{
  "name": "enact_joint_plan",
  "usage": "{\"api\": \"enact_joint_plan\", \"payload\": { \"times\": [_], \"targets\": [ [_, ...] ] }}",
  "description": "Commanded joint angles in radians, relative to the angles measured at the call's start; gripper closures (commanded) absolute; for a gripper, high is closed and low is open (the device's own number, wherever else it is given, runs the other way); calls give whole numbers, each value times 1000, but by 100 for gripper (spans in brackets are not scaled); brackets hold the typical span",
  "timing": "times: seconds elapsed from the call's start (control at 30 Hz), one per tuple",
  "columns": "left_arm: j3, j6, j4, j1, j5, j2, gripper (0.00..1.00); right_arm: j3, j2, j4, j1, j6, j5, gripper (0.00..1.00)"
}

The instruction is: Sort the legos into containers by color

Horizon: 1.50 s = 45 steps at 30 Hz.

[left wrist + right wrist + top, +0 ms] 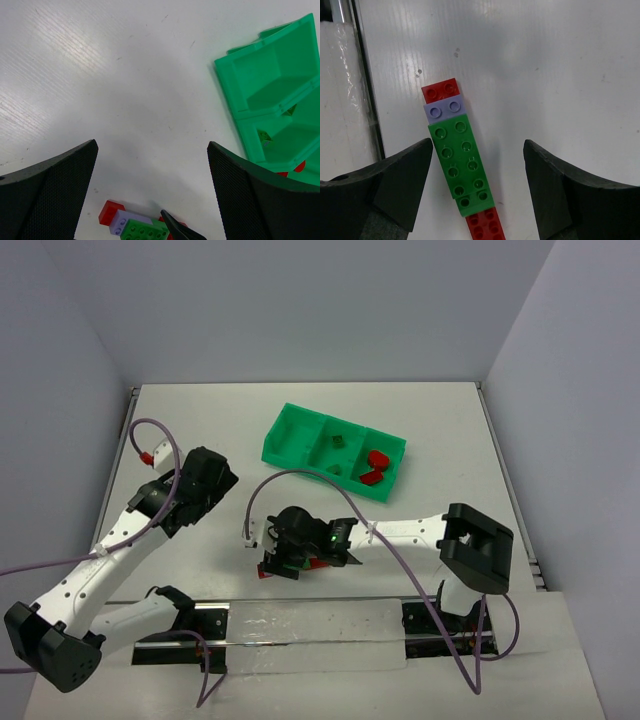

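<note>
Green plastic formed the tray (290,435), whose three compartments ran in a row. Red bricks (375,468) lay in its right-end compartment and green bricks (338,440) in the middle one. Nearer the arm bases than the tray, and well apart from it, a joined strip of legos (460,160) lay flat on the table (430,420): red, lavender, green pieces, then red again. The right gripper (477,150) hung over that strip with its jaws released, one finger on each side and neither touching the bricks. The left gripper (152,165) hovered left of the tray, jaws spread wide with nothing between them. The tray's near corner and the strip's red end both showed in its wrist view.
</note>
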Motion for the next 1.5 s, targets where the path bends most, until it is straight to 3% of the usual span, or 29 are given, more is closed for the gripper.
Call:
{"api": "enact_joint_plan", "payload": {
  "times": [0.0, 0.2, 0.3, 0.4, 0.43, 0.6, 0.73, 0.9, 1.07, 1.17, 1.23, 1.4, 1.47],
  "targets": [
    [-7, -14, 3, 8, -14, -5, 2, 41, 29, 2, 3, -15, -38, 20],
    [-12, 0, 23, 8, -10, -14, 2, 28, 65, 2, 3, -6, -30, 29],
    [-23, 0, 28, 8, -3, -7, 2, 36, 78, 2, 3, 10, 12, 50],
    [-29, 0, 32, 8, 1, 6, 2, 45, 70, 0, 0, 21, 37, 63],
    [-29, 1, 31, 8, 1, 10, 2, 48, 59, -2, -3, 28, 47, 72],
    [-19, 56, 91, 40, 73, 36, 2, 34, -46, 24, -41, 89, 85, 98],
    [8, 147, 136, 91, 140, 87, 2, -21, -171, 57, -132, 139, 70, 100],
    [40, 249, 211, 165, 236, 112, 3, -105, -352, 115, -332, 258, -139, 100],
    [-4, 412, 438, 218, 477, 51, 5, -112, -417, 83, -489, 369, -322, 100],
    [-104, 526, 721, 270, 864, -12, 6, -96, -418, 78, -600, 453, -508, 100],
    [-146, 552, 862, 273, 1005, -19, 5, -94, -414, 97, -631, 488, -644, 100],
    [-172, 584, 1014, 272, 1359, 30, 4, -88, -423, 120, -665, 563, -806, 100],
    [-177, 580, 1070, 272, 1437, 33, 4, -89, -427, 125, -666, 575, -839, 100]
  ]
}}
